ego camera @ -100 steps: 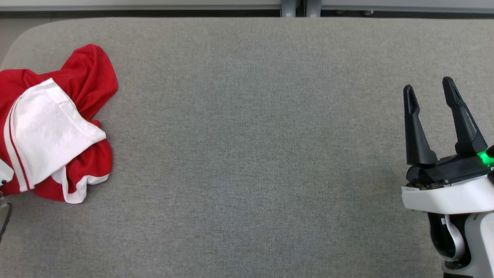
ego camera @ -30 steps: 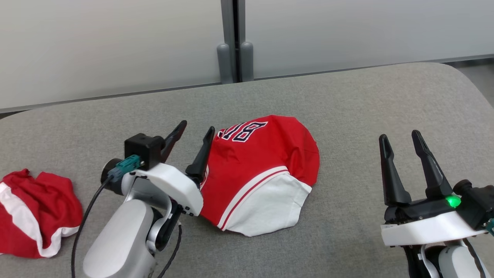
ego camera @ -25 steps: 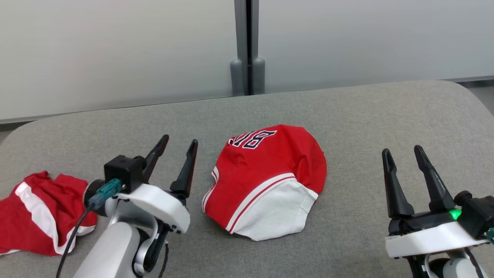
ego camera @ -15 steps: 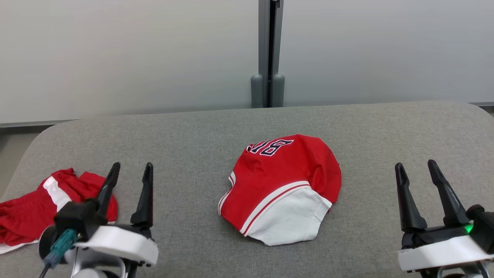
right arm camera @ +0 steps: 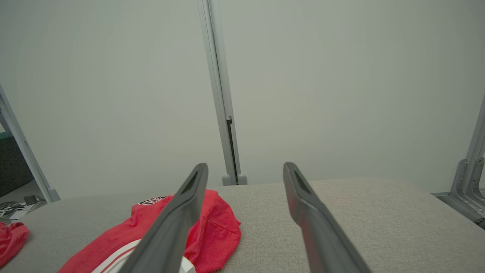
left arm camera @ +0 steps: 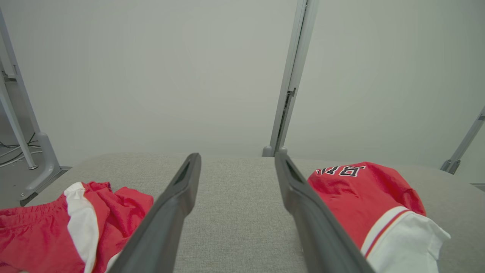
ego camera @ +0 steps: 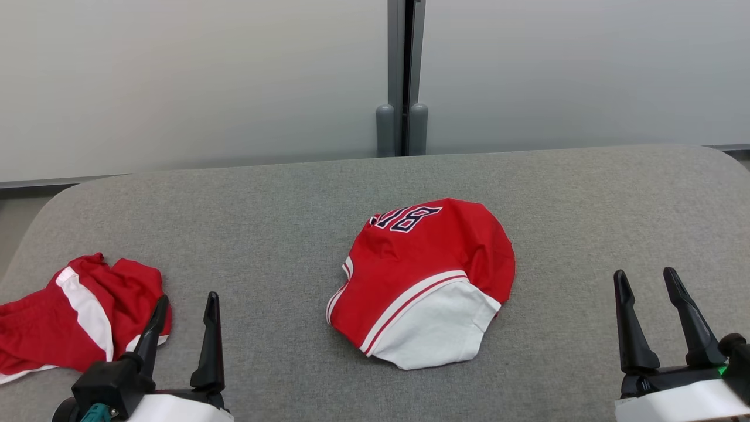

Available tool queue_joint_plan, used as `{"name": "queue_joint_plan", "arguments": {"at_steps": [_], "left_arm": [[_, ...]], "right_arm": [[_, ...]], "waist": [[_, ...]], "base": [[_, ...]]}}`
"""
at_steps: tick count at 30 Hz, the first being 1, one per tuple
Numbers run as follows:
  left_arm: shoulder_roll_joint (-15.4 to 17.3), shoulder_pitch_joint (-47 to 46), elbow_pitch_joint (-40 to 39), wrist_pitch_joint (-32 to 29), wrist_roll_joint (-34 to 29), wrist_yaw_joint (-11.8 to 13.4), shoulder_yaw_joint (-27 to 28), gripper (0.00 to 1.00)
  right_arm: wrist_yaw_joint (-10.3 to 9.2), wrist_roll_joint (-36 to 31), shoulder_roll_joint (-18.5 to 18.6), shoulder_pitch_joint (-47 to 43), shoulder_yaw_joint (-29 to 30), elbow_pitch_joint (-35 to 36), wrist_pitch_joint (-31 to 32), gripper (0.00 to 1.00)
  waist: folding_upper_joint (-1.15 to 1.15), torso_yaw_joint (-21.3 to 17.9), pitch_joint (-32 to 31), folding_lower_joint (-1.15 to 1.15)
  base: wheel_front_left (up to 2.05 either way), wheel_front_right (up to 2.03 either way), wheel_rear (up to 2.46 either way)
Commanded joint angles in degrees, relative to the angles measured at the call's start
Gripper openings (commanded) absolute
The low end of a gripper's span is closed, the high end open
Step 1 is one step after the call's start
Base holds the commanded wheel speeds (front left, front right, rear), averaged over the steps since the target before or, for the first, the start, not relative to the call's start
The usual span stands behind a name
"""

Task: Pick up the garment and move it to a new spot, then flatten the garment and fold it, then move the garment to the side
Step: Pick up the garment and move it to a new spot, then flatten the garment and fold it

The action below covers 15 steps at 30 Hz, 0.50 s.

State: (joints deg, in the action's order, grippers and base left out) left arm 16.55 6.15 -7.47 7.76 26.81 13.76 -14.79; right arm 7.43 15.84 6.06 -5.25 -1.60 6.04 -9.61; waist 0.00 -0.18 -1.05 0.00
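Note:
The garment [ego camera: 428,264], a red jersey with a white panel and dark numerals, lies crumpled in the middle of the grey padded table [ego camera: 263,234]. It lies free, and it appears too in the left wrist view [left arm camera: 360,197] and the right wrist view [right arm camera: 216,227]. My left gripper [ego camera: 187,297] stands open at the lower left, well left of the garment, nothing between its fingers [left arm camera: 238,155]. At the lower right my right gripper [ego camera: 643,272] is open and empty as well [right arm camera: 246,165], some way right of the garment.
A second red and white piece of clothing [ego camera: 88,316] lies bunched at the table's left end, just beyond my left gripper [left arm camera: 94,216]. Behind the table stands a pale wall with a grey post [ego camera: 401,76]. The table's corners are rounded.
The head view has swung and tilted, shifting the whole picture. My left gripper has opened and drawn back from the garment's left edge to the lower left. The garment has moved from the table's left end to its middle.

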Motion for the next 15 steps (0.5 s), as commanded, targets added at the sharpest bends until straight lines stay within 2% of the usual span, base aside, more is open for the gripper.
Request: {"name": "queue_joint_plan", "arguments": {"at_steps": [1,15], "left_arm": [[0.1,0.2,-0.2,0.0,-0.2,0.4,0.0,1.00],[-0.7,-1.9,1.4,-1.9,1.4,-0.4,-1.4,1.00]], "right_arm": [[0.11,-0.3,0.2,-0.2,0.2,-0.4,-0.3,1.00],[0.11,0.5,1.1,2.1,-0.8,-4.1,-1.1,1.00]], "waist": [[0.00,-0.2,0.1,0.00],[0.00,-0.6,0.6,0.00]], "base": [[0.00,0.00,0.00],[0.00,0.00,0.00]]}}
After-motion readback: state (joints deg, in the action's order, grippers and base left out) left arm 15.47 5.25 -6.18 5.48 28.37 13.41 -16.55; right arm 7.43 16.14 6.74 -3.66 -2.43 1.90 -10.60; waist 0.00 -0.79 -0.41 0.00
